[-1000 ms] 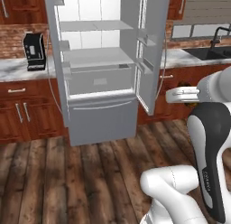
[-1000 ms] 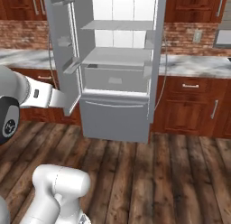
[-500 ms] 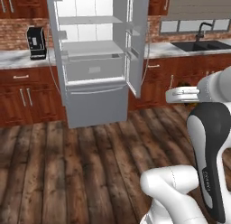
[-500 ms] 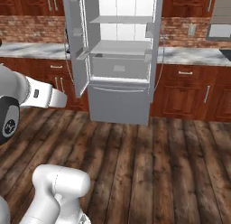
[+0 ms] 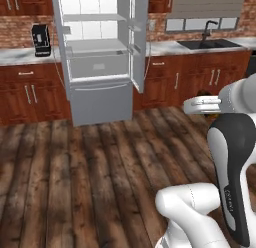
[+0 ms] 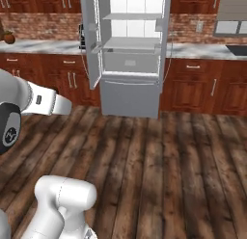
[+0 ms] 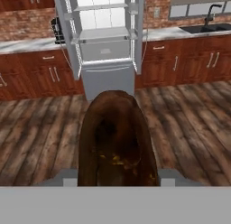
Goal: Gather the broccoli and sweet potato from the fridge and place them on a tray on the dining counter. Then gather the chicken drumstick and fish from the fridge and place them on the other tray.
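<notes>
Wooden floor leads to an open fridge (image 5: 100, 57); the end effector (image 7: 118, 180) grips a brown sweet potato (image 7: 116, 142).

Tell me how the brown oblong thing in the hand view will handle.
The brown oblong item looks solid and thick, so probably stiff, not floppy. Its rounded sides suggest it would roll if set down loosely. Its dull, mottled skin probably isn't slippery.

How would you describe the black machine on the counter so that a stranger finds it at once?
Start at the open silver fridge in the middle of the brick back wall. On the pale counter just to its left stands the coffee machine. It is the one small black box there, upright against the red bricks above brown cabinets.
</notes>
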Motion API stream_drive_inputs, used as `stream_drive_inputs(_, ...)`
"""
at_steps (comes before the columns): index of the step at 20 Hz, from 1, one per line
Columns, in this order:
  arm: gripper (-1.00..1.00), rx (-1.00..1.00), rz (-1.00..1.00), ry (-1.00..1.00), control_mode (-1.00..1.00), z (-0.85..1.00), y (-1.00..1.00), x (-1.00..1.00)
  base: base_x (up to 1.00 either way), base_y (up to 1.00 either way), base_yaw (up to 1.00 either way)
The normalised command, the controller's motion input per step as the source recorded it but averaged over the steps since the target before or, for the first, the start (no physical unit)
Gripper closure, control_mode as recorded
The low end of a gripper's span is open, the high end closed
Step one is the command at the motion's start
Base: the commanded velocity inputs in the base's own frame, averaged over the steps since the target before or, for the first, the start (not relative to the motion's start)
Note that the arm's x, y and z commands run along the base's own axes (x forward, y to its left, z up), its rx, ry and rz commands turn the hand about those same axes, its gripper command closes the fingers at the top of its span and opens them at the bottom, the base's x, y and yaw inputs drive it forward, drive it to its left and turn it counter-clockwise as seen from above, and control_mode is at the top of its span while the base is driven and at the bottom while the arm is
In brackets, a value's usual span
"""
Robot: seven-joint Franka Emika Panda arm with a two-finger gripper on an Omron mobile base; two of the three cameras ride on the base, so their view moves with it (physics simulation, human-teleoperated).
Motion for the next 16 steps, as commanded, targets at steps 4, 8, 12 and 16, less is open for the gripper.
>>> stream_drive_inputs(4, 1.00, 0.00, 0.00, 0.00, 1.00, 0.00, 0.00, 0.00, -1.00, -0.07, -0.01)
stream_drive_inputs(8, 1.00, 0.00, 0.00, 0.00, 1.00, 0.00, 0.00, 0.00, -1.00, -0.11, 0.00)
stream_drive_inputs(12, 1.00, 0.00, 0.00, 0.00, 1.00, 0.00, 0.00, 0.00, -1.00, -0.10, 0.00)
stream_drive_inputs(16, 1.00, 0.00, 0.00, 0.00, 1.00, 0.00, 0.00, 0.00, -1.00, -0.09, 0.00)
